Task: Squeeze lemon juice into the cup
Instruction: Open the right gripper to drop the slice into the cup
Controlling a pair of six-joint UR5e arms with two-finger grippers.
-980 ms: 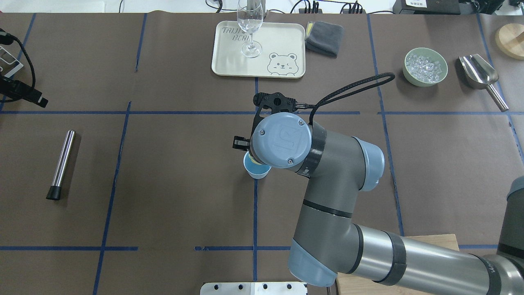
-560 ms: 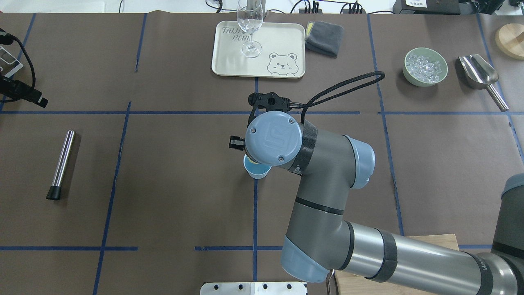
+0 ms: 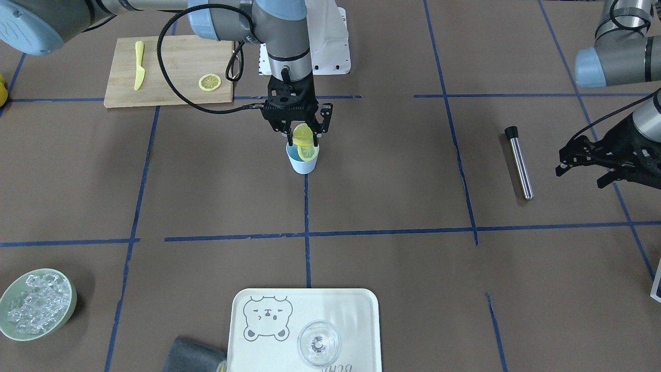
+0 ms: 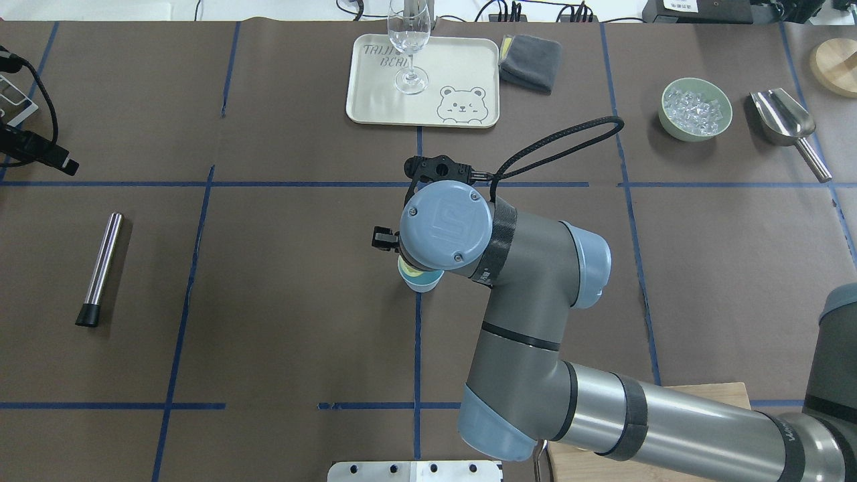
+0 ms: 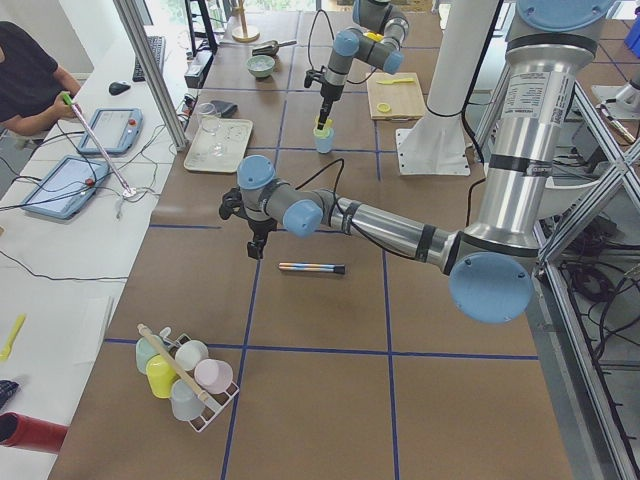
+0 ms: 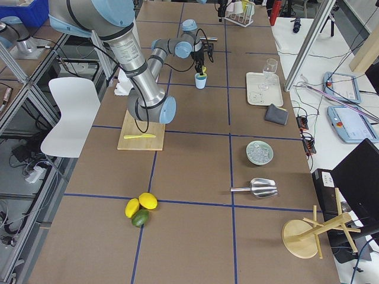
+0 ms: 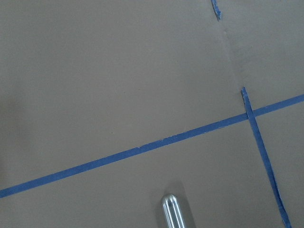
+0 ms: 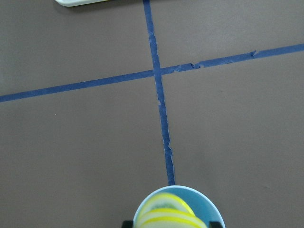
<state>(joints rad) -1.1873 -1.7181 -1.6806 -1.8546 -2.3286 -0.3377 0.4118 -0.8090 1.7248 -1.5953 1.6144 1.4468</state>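
My right gripper (image 3: 303, 138) is letting go of the lemon (image 3: 302, 135), a thin yellow slice pinched into a fold, straight over the mouth of the cup (image 3: 302, 164). The slice's lower edge (image 3: 308, 152) dips to the cup's rim. The right wrist view shows the folded lemon (image 8: 166, 212) above the light-blue cup (image 8: 202, 202). From overhead, the wrist hides most of the cup (image 4: 420, 284). My left gripper (image 3: 581, 174) hangs open and empty at the table's far side, next to a metal rod (image 3: 518, 163).
A wooden board (image 3: 165, 88) behind the cup holds a yellow knife (image 3: 138, 64) and a second lemon slice (image 3: 209, 82). A tray (image 3: 356, 310) with a clear glass (image 3: 318, 343), a grey cloth (image 3: 193, 356), an ice bowl (image 3: 36, 305) and a metal scoop (image 4: 783, 120) lie along the far edge.
My right wrist has shifted a little to the left over the cup. The left arm and the rod have not moved.
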